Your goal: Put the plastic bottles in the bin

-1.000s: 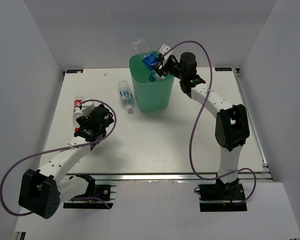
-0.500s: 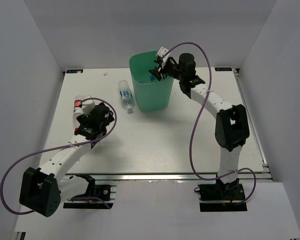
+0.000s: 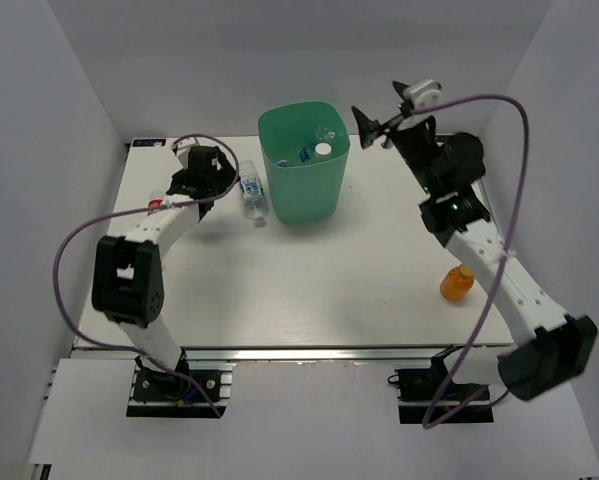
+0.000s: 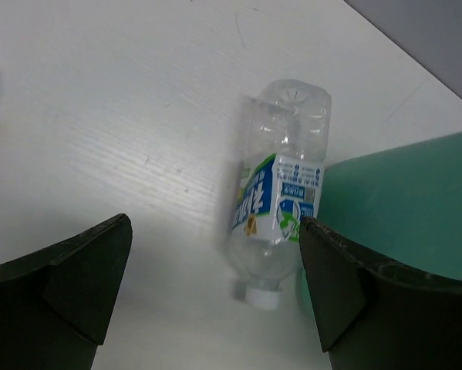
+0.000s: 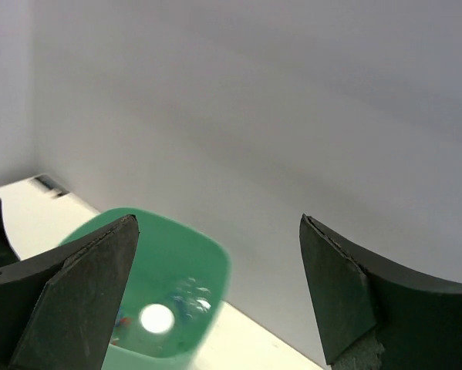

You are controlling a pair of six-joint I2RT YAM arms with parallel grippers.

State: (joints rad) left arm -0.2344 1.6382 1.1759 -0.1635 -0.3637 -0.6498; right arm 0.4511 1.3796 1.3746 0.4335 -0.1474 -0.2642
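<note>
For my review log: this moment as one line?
left tool open, aimed at blue-label bottle | right tool open, empty, near bin | orange bottle on table

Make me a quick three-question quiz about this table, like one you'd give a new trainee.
1. True or false: the stubby orange plastic bottle is inside the tall mint-green plastic bin.
2. Where is the clear plastic bottle with a blue label seen by the left wrist camera?
A) lying on the white table beside the bin
B) gripped in the right claw
C) stacked on the orange bottle
3. Fill in: the left claw hangs over the blue-labelled bottle with its fingers ___.

Key: 1 false, it sits on the table near the right arm; 2 A; 3 open.
</note>
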